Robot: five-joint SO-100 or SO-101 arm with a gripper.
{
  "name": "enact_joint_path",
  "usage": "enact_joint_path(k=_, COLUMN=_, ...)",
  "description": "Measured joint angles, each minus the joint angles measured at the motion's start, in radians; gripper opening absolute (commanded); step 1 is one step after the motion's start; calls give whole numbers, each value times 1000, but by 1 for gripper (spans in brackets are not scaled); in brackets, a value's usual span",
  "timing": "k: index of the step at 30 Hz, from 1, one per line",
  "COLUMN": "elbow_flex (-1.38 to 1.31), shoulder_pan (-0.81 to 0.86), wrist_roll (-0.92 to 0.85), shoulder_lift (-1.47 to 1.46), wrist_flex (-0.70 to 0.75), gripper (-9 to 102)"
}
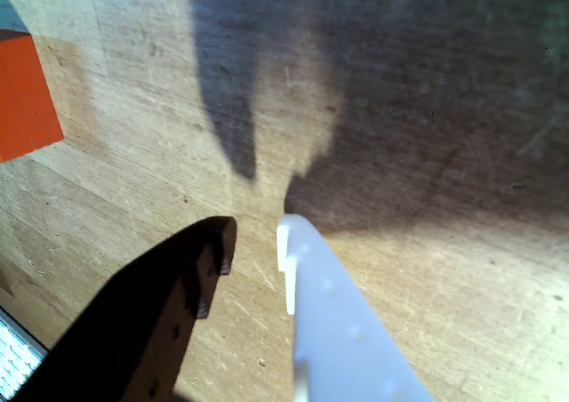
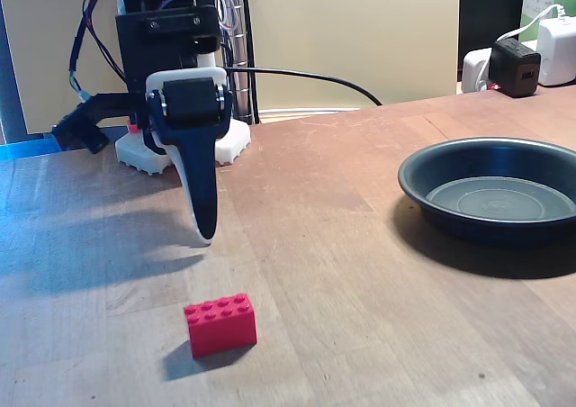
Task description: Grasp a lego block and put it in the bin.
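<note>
From the wrist view the jaws (image 1: pixel 253 237) hang parted and empty over bare surface (image 1: pixel 427 295), the block (image 1: pixel 25 95) off at the left edge; they should swing toward it and straddle it squarely. In the fixed view the block (image 2: pixel 220 324) sits in front of the gripper, bin (image 2: pixel 490 195) well right, nothing between. Chargers (image 2: pixel 531 60) stand behind.

A hobbyist's desk in a home or office room, by the look of it: a worn wooden tabletop (image 2: pixel 360 245) against a plain cream wall (image 2: pixel 360 38). At 1 o'clock in the fixed view sit 2 white chargers (image 2: pixel 558 51) and a black adapter (image 2: pixel 515 65), with loose cables (image 2: pixel 306 76) trailing across.
</note>
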Motion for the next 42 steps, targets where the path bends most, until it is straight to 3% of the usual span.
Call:
enact_joint_path(k=37, elbow_flex=-32, shoulder_pan=-14, wrist_roll=9, shoulder_lift=-2, wrist_flex=-23, gripper=0)
enact_joint_path(k=42, elbow_flex=-156, shoulder_pan=-41, wrist_roll=8, shoulder_lift=-5, wrist_flex=98, gripper=0)
